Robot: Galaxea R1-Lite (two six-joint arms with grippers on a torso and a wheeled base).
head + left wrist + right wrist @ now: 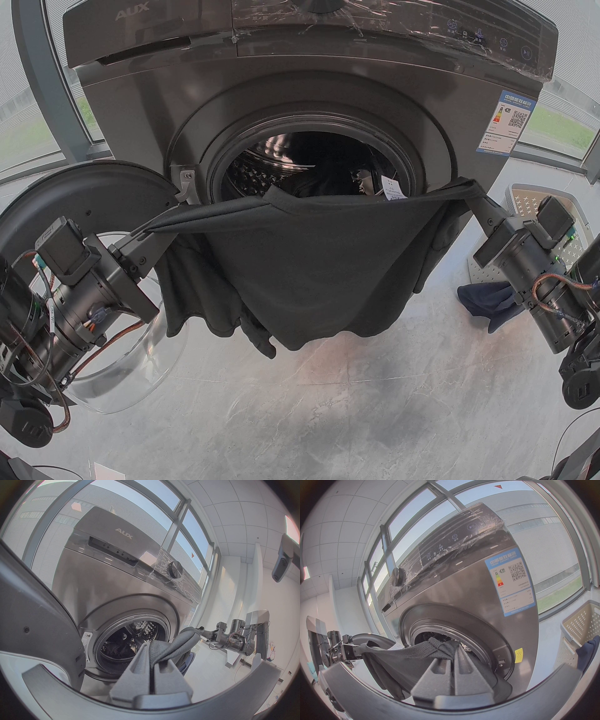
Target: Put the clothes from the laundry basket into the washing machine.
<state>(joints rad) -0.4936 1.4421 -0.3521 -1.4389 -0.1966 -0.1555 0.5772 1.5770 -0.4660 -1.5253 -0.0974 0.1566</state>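
Clenches dark grey T-shirt taut between left gripper and right gripper — spread, seemingly, for grey metal washing machine.

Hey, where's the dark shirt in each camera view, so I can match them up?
Head view: the dark shirt hangs mid-picture, stretched between the left pincer and right pincer.
Left wrist view: a bunched corner, clamped in the left pincer.
Right wrist view: cloth sagging from the right pincer across the opening.
Shared landmark: the washing machine's round opening behind it.
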